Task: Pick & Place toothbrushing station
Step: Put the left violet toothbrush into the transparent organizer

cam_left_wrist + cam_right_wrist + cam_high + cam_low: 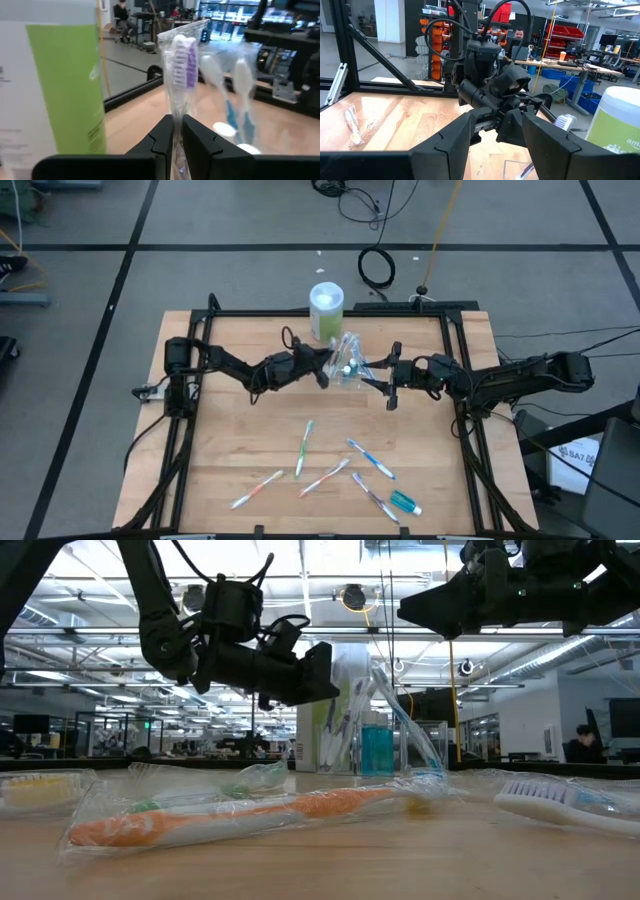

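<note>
While the left gripper (322, 370) pinched a wrapped purple-bristled toothbrush (183, 55), the clear plastic container stood between it and the right gripper (383, 387), whose fingers stood spread. Five slim wrapped toothbrushes (304, 446) and one teal tube (404, 502) lay below.

Loose on the wood: five wrapped toothbrushes (304, 447), one teal tube (404, 502). One green-and-white canister (326, 310). One clear container (347, 360) with a purple-bristled brush (184, 61); remaining contents too hidden for counting.
</note>
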You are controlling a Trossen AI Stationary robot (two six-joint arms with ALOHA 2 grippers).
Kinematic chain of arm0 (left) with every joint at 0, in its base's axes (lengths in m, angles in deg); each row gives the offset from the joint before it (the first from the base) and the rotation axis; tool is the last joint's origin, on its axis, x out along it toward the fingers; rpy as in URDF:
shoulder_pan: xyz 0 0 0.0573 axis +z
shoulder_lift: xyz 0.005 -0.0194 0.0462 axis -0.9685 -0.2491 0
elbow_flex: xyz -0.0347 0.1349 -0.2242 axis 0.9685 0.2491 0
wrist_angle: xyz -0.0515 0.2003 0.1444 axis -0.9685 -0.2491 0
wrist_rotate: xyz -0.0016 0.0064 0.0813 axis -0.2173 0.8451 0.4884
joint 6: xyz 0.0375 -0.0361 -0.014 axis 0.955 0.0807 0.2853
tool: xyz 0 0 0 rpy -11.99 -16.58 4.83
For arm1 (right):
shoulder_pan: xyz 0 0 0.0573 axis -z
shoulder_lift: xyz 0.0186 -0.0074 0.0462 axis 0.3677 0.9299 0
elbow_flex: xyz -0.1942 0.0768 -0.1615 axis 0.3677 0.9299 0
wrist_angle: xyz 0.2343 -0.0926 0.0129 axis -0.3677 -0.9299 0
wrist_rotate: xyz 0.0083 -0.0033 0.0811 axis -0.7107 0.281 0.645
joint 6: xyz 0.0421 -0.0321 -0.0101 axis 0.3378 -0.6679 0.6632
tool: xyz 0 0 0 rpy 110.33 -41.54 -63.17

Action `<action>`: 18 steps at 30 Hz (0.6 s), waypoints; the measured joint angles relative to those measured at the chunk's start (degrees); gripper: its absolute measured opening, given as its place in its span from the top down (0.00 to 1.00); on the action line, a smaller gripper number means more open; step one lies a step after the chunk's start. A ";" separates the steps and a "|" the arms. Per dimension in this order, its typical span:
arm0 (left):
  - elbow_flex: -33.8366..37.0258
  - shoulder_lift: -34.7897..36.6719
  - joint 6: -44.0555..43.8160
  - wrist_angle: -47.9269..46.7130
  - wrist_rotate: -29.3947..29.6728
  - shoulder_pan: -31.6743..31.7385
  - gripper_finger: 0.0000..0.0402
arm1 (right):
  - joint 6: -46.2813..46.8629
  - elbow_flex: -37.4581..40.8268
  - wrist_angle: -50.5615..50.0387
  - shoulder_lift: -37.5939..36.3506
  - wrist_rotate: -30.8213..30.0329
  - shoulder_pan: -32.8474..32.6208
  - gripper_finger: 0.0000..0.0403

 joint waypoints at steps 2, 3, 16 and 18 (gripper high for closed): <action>-0.02 0.02 -0.04 -1.54 0.39 0.01 0.90 | 0.00 0.00 -0.28 0.00 0.00 0.00 0.57; -0.04 0.02 0.09 -2.01 0.51 0.05 0.90 | 0.00 0.00 -0.44 0.00 0.00 -0.02 0.57; 0.04 0.15 0.41 -3.18 0.01 -0.01 0.77 | 0.01 0.02 -0.74 0.00 0.00 -0.01 0.58; 0.04 0.15 0.43 -3.07 -0.03 -0.21 0.72 | 0.00 0.02 -0.74 0.00 0.00 0.00 0.57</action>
